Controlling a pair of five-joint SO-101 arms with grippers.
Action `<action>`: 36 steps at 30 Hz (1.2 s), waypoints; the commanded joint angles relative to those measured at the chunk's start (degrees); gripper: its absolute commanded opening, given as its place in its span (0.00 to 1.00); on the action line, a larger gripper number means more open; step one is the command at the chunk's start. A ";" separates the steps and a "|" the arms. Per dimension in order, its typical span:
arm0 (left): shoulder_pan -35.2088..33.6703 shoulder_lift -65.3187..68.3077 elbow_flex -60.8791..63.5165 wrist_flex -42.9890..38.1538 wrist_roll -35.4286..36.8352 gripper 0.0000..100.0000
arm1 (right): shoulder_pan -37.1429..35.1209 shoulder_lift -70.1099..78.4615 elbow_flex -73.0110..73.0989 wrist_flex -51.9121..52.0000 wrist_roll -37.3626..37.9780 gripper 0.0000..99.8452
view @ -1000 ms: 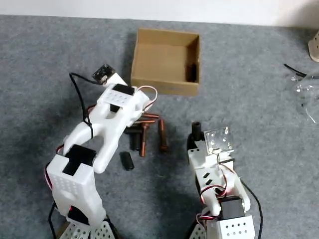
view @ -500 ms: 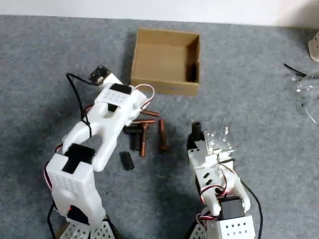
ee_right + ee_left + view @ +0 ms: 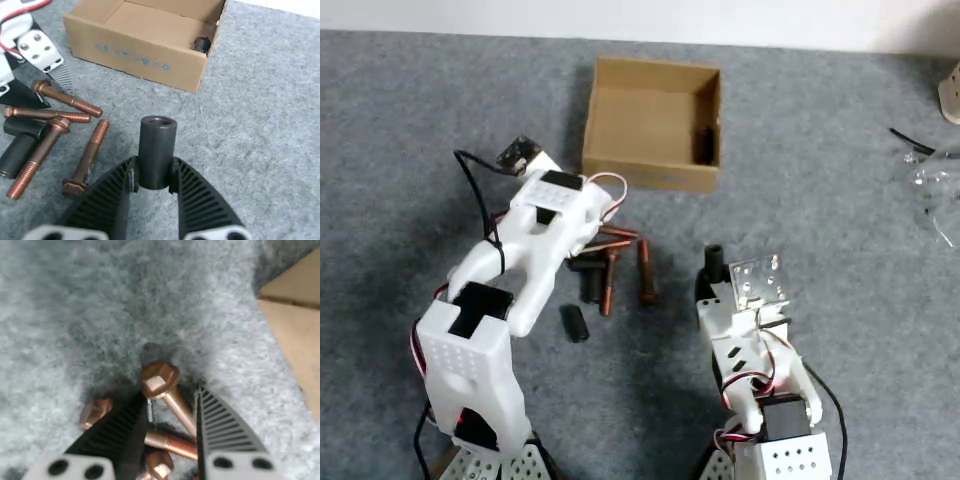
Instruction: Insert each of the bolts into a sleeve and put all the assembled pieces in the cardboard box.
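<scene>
Right gripper (image 3: 154,174) clenched on black sleeve (image 3: 156,147) — sleeve held upright, open end up. Left gripper (image 3: 172,396) unclenched, jaws set on both sides of one bolt (image 3: 160,380), gap seen on one side. That bolt is laid flat on grey mat (image 3: 840,300). More bolts (image 3: 645,270) piled close by, at 9 o'clock from held sleeve. Loose sleeve (image 3: 574,322) laid at 7 o'clock from pile. Cardboard box (image 3: 650,176) placed at 12 o'clock from pile — dark piece (image 3: 202,44) seen in its corner.

Grey felt table (image 3: 840,250) with cardboard box (image 3: 650,176), copper bolts (image 3: 645,270), black sleeves (image 3: 574,323)
</scene>
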 commanded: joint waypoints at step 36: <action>-2.51 -29.41 12.18 -0.09 -23.91 0.00 | 0.04 -0.84 3.30 -2.24 0.88 0.00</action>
